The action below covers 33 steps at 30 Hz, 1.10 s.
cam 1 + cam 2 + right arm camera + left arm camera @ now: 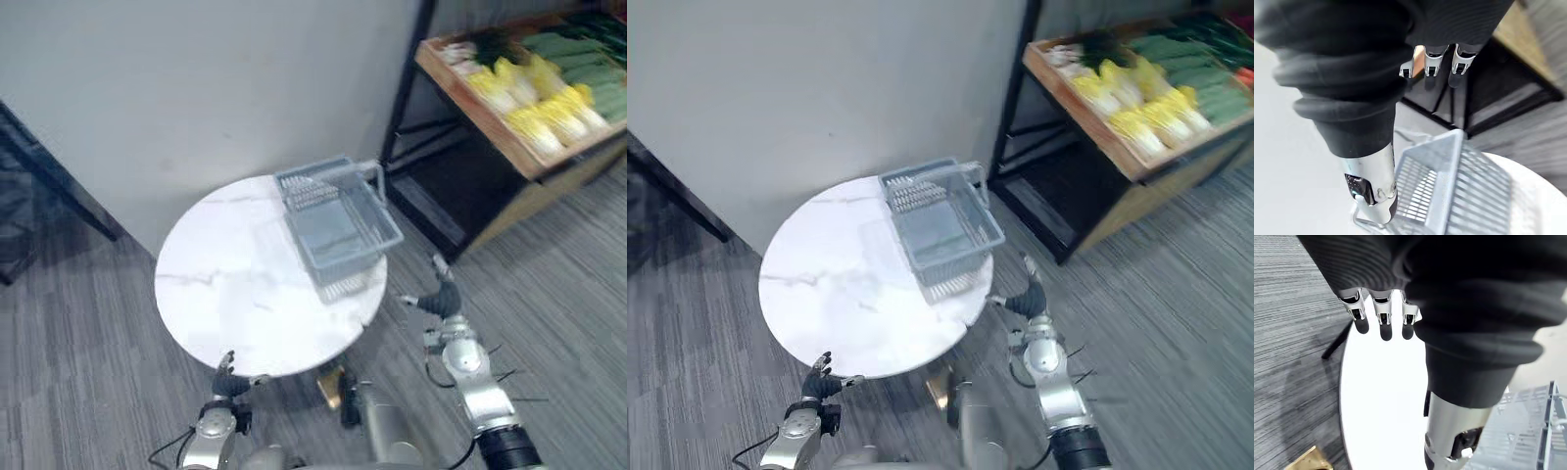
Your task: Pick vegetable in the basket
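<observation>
One basket [338, 235] on one table [225, 294]; left robot hand [227, 377], right robot hand [441, 299]

Left arm: silver-grey metal left arm [204, 446], ending in the dark-wrapped left hand [229, 384].
Right arm: silver-grey jointed right arm [478, 390], black band low down, ending in the right hand [445, 300].
Covers: black ribbed cover [1459, 308] over hand back and wrist.
Fingers: silver fingers [1383, 313], dark tips.
Thumb: smooth silver thumb [1374, 178], small black inset.
</observation>
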### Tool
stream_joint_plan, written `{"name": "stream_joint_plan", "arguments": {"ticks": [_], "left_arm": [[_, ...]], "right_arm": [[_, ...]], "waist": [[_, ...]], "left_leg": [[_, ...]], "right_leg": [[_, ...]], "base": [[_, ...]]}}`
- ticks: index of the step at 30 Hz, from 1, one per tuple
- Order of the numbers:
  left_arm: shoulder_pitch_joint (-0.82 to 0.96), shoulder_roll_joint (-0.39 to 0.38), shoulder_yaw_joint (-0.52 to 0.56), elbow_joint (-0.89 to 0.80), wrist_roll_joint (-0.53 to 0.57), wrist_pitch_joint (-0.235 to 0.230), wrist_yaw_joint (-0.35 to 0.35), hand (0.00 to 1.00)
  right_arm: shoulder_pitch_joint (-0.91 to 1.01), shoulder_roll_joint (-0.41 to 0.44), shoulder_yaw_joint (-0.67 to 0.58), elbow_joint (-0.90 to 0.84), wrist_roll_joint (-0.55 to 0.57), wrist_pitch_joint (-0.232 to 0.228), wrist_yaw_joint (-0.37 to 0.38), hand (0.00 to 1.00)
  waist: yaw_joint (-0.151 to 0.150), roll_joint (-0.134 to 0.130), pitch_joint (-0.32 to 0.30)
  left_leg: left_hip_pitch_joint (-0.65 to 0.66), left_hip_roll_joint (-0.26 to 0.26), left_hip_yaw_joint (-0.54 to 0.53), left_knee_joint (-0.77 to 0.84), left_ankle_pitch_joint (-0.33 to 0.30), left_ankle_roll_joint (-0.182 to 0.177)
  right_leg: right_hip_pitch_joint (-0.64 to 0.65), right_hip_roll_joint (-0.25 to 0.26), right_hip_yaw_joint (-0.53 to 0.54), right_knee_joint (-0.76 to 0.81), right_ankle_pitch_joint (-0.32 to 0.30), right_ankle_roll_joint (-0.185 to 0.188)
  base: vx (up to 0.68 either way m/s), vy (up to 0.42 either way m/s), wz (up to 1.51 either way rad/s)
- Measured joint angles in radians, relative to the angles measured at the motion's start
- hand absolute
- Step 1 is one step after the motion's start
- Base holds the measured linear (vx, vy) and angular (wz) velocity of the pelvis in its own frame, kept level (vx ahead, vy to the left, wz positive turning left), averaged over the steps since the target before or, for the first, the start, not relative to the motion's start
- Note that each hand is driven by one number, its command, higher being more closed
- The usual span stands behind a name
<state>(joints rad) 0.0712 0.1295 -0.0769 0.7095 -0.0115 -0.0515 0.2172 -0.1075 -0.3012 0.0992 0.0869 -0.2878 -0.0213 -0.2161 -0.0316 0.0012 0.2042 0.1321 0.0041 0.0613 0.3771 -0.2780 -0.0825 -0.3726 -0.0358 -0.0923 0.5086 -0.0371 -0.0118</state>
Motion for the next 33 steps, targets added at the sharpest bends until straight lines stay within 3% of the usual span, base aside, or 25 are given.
{"name": "stream_joint_plan", "arguments": {"ticks": [1, 3, 4, 5, 6, 8, 9, 10, 11, 12, 13, 18, 21, 26, 29, 33], "left_arm": [[0.0, -0.002, -0.002, 0.0, 0.009, 0.0, -0.001, 0.0], [0.015, -0.016, -0.009, -0.004, 0.025, 0.0, -0.003, 0.0], [0.039, -0.016, -0.011, -0.005, 0.027, -0.003, -0.003, 0.0], [0.048, -0.013, -0.011, -0.001, 0.028, -0.001, -0.006, 0.0], [0.049, -0.006, -0.016, -0.007, 0.029, 0.001, -0.017, 0.0], [0.051, 0.001, -0.02, -0.014, 0.035, -0.001, -0.022, 0.0], [0.055, 0.002, -0.02, -0.013, 0.043, 0.001, -0.022, 0.0], [0.073, 0.0, -0.023, -0.013, 0.045, 0.001, -0.022, 0.0], [0.094, 0.0, -0.028, -0.015, 0.046, 0.001, -0.022, 0.0], [0.115, 0.006, -0.033, -0.012, 0.052, 0.006, -0.022, 0.0], [0.111, 0.034, -0.031, -0.004, 0.053, 0.018, -0.022, 0.0], [0.091, 0.019, -0.042, -0.003, 0.063, 0.006, -0.022, 0.0], [0.072, 0.02, -0.053, 0.002, 0.063, -0.003, -0.022, 0.0], [0.055, 0.022, -0.071, 0.02, 0.063, -0.006, -0.022, 0.0], [0.056, 0.022, -0.071, 0.031, 0.063, -0.009, -0.021, 0.0], [0.063, 0.029, -0.069, 0.031, 0.062, -0.013, -0.021, 0.0]], "right_arm": [[-0.009, -0.011, 0.005, -0.012, -0.009, -0.002, 0.0, 0.0], [-0.033, -0.075, 0.06, -0.019, -0.042, -0.002, 0.001, 0.0], [-0.059, -0.092, 0.1, -0.02, -0.053, -0.004, 0.002, 0.0], [-0.098, -0.097, 0.122, -0.019, -0.063, -0.013, 0.002, 0.0], [-0.141, -0.109, 0.134, -0.018, -0.08, -0.018, 0.003, 0.0], [-0.215, -0.12, 0.147, 0.018, -0.089, -0.013, 0.005, 0.0], [-0.257, -0.119, 0.144, 0.051, -0.092, -0.011, 0.005, 0.0], [-0.283, -0.119, 0.147, 0.08, -0.096, -0.011, 0.01, 0.0], [-0.292, -0.12, 0.148, 0.083, -0.1, -0.011, 0.021, 0.0], [-0.296, -0.1, 0.151, 0.084, -0.11, -0.017, 0.025, 0.0], [-0.292, -0.102, 0.157, 0.084, -0.121, -0.033, 0.027, 0.0], [-0.286, -0.193, 0.234, 0.095, -0.149, -0.034, 0.046, 0.0], [-0.285, -0.239, 0.274, 0.108, -0.159, -0.034, 0.047, 0.0], [-0.313, -0.28, 0.322, 0.216, -0.198, -0.035, 0.055, 0.0], [-0.38, -0.305, 0.351, 0.329, -0.236, -0.032, 0.067, 0.0], [-0.417, -0.318, 0.352, 0.38, -0.257, -0.019, 0.067, 0.0]], "waist": [[-0.014, 0.0, 0.001], [-0.016, 0.001, 0.003], [0.002, 0.003, 0.001], [0.009, -0.002, -0.004], [0.0, -0.005, -0.015], [0.011, -0.014, -0.005], [0.021, -0.013, 0.004], [0.029, 0.01, 0.004], [0.035, 0.041, 0.001], [0.042, 0.033, -0.001], [0.045, 0.005, -0.001], [0.031, 0.029, -0.007], [-0.003, 0.035, -0.008], [-0.007, 0.037, -0.009], [-0.005, 0.06, -0.016], [0.018, 0.075, -0.011]], "left_leg": [[-0.003, -0.009, -0.014, 0.04, 0.044, 0.006], [-0.072, 0.0, -0.002, 0.28, 0.216, 0.014], [-0.13, 0.058, 0.04, 0.418, 0.162, 0.043], [-0.173, 0.092, 0.086, 0.44, 0.105, 0.055], [-0.203, 0.097, 0.101, 0.372, 0.062, 0.058], [-0.215, 0.075, 0.085, 0.226, 0.011, 0.057], [-0.195, 0.037, 0.052, 0.04, 0.009, 0.05], [-0.12, 0.04, 0.037, -0.232, 0.153, 0.034], [-0.104, 0.068, 0.039, -0.262, 0.293, 0.015], [-0.081, 0.073, 0.057, -0.283, 0.248, 0.011], [-0.09, 0.054, 0.074, -0.284, 0.247, 0.012], [-0.091, 0.032, 0.138, -0.29, 0.235, 0.031], [-0.097, 0.032, 0.138, -0.29, 0.234, 0.031], [-0.114, 0.032, 0.13, -0.293, 0.234, 0.031], [-0.158, 0.034, 0.092, -0.313, 0.235, 0.033], [-0.184, 0.029, 0.075, -0.338, 0.254, 0.045]], "right_leg": [[0.023, -0.021, -0.024, 0.009, -0.012, 0.016], [0.153, -0.044, -0.043, -0.042, -0.035, 0.026], [0.261, -0.029, -0.04, -0.138, -0.038, 0.021], [0.33, -0.027, -0.039, -0.207, -0.038, 0.021], [0.338, -0.036, -0.018, -0.239, -0.038, 0.022], [0.333, -0.04, 0.046, -0.256, -0.038, 0.022], [0.332, -0.045, 0.091, -0.256, -0.038, 0.022], [0.32, -0.021, 0.093, -0.245, -0.031, 0.038], [0.316, 0.009, 0.095, -0.236, -0.031, 0.07], [0.316, 0.013, 0.096, -0.247, -0.055, 0.101], [0.314, -0.006, 0.097, -0.264, -0.073, 0.116], [0.3, -0.019, 0.184, -0.319, -0.04, 0.145], [0.299, -0.018, 0.207, -0.366, 0.004, 0.154], [0.293, -0.018, 0.202, -0.399, 0.027, 0.153], [0.259, -0.015, 0.167, -0.432, 0.055, 0.134], [0.239, -0.017, 0.13, -0.465, 0.068, 0.113]], "base": [[0.55, -0.106, 1.29], [0.46, -0.08, 0.9], [0.48, -0.068, 0.31], [0.6, -0.077, 0.59], [0.45, -0.036, 0.6], [0.24, 0.054, 0.4], [0.16, 0.144, 0.17], [0.14, 0.155, 0.03], [0.12, 0.174, -0.3], [0.09, 0.141, -0.42], [0.09, 0.14, -0.49], [0.0, 0.067, -0.62], [-0.03, 0.032, -0.38], [-0.08, 0.004, -0.05], [-0.15, -0.032, 0.09], [-0.21, -0.058, 0.03]]}}
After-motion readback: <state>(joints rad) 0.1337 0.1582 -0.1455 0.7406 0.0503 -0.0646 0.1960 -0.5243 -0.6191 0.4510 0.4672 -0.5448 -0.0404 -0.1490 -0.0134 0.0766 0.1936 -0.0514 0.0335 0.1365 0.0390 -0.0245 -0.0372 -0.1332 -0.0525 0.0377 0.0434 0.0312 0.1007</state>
